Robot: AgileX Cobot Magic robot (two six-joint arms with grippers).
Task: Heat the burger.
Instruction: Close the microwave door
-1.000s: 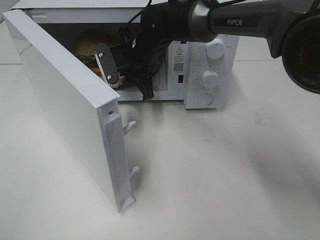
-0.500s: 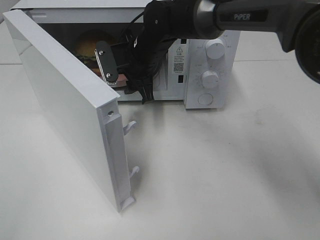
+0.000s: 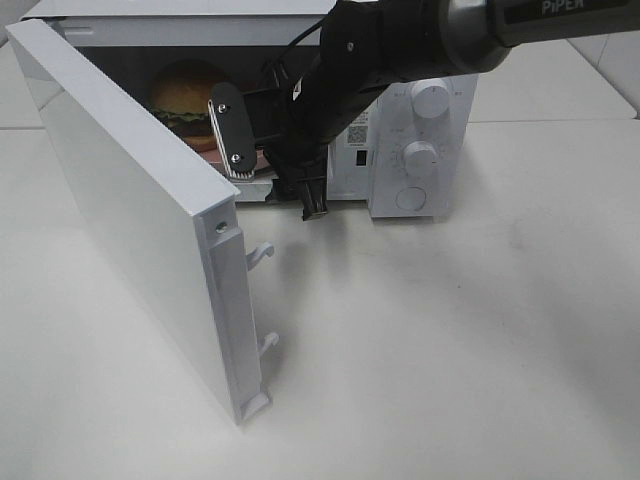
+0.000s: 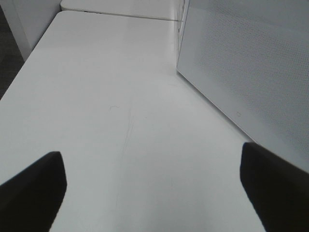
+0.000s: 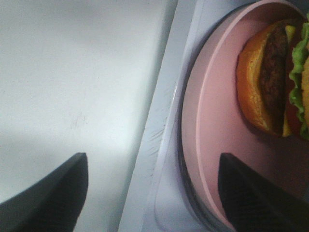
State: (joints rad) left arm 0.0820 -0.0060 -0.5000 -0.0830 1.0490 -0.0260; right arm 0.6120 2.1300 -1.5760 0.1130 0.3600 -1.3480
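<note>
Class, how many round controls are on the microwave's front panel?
3, in a column: top knob, middle knob, round button lowest. The right arm overhead may hide others.

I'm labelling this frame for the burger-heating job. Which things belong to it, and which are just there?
Part of the job: burger, pink plate under it, microwave, its open door, right gripper, open.
Just there: left gripper, open over the table.

White tabletop (image 3: 450,350) under soft light; perhaps dark floor (image 4: 6,53) beyond its edge.
</note>
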